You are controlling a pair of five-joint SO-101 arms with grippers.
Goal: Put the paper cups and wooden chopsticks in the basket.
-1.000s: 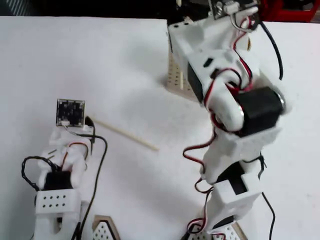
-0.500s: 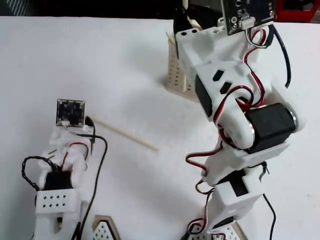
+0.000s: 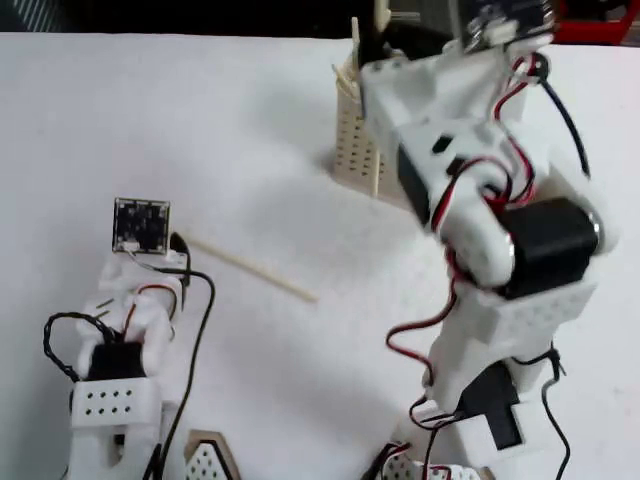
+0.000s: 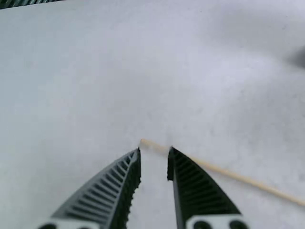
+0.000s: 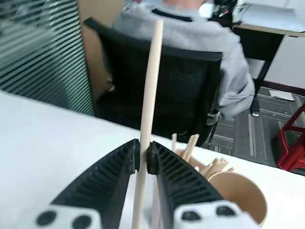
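A wooden chopstick (image 3: 250, 268) lies on the white table in front of my left arm. In the left wrist view its near end (image 4: 145, 142) sits just past my left gripper (image 4: 153, 157), which is open by a narrow gap with nothing between the fingers. My right gripper (image 5: 144, 152) is shut on a second chopstick (image 5: 148, 95), held upright over the white perforated basket (image 3: 355, 150). A paper cup (image 5: 236, 195) and several chopsticks (image 5: 190, 148) stand in the basket just beyond the right gripper. From above, the held chopstick's tip (image 3: 381, 14) sticks up at the table's far edge.
My right arm (image 3: 500, 230) stretches tall across the right half of the table and covers part of the basket. The left arm's camera board (image 3: 140, 225) hangs over its gripper. Perforated base plates (image 3: 205, 460) sit at the near edge. White table lies bare at far left.
My right arm has swung to the right, carrying its chopstick over the basket. The left arm and the lying chopstick have not moved.
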